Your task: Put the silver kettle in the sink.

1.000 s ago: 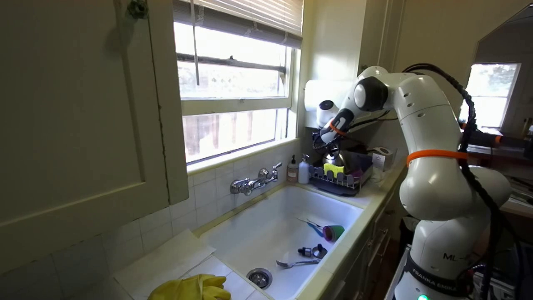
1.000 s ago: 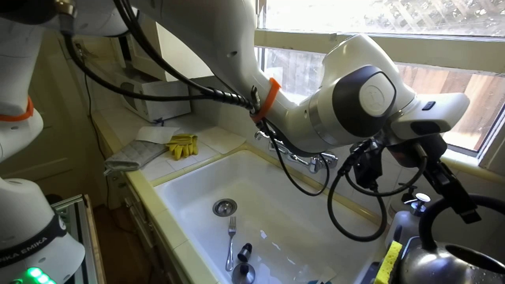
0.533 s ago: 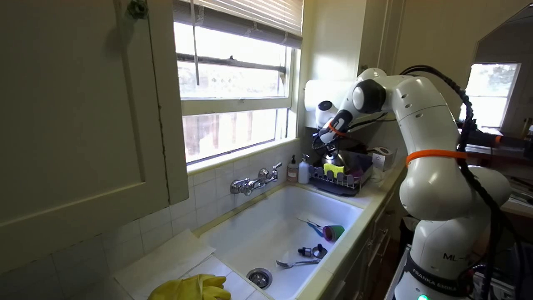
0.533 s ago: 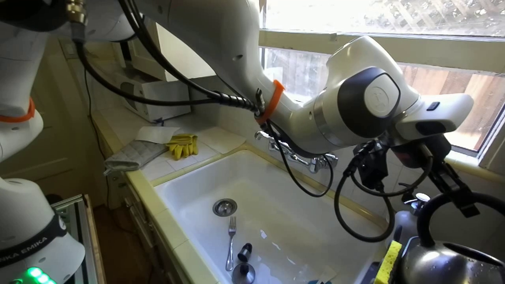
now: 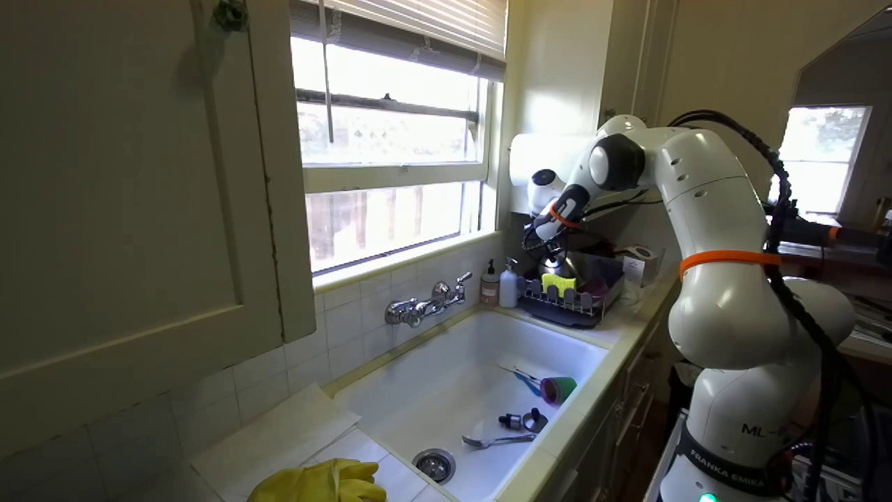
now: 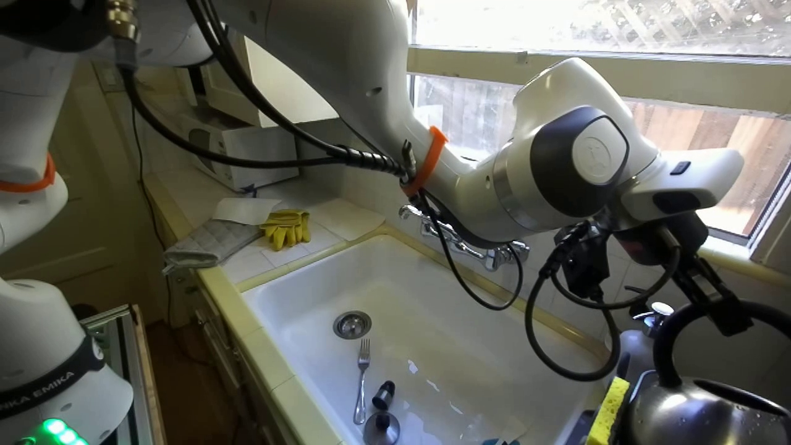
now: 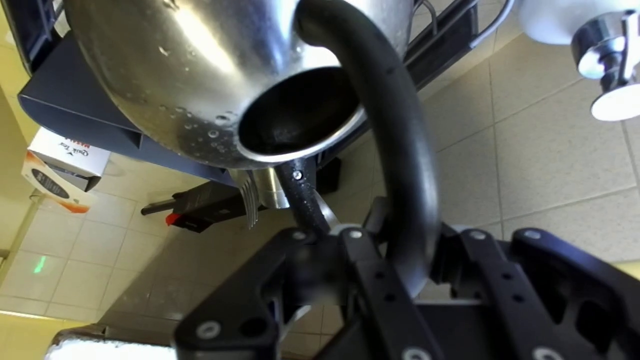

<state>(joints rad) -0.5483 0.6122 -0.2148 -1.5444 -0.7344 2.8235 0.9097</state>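
Observation:
The silver kettle (image 6: 704, 414), a rounded metal body with a dark arched handle (image 7: 395, 125), rests in the dish rack (image 5: 557, 314) beyond the basin's far end. My gripper (image 7: 407, 235) is shut on that handle; in the wrist view the dark bar passes between the fingers. Seen from outside, the gripper (image 6: 732, 318) meets the top of the arch. The kettle's lid opening is uncovered, and its lower part is hidden by the rack and the frame edge. The white sink (image 6: 469, 334) lies beside the rack, its drain (image 6: 352, 325) at the opposite end.
A yellow sponge (image 5: 559, 284) stands at the rack's front beside the kettle. Soap bottles (image 5: 509, 286) and the chrome faucet (image 5: 428, 303) line the wall side. A fork (image 6: 362, 380), small dark items and a cup (image 5: 557, 390) lie in the sink. Yellow gloves (image 6: 286, 228) rest on the counter.
My arm has shifted slightly toward the kettle handle, and the gripper has gone from open to shut on it. The kettle has not visibly moved.

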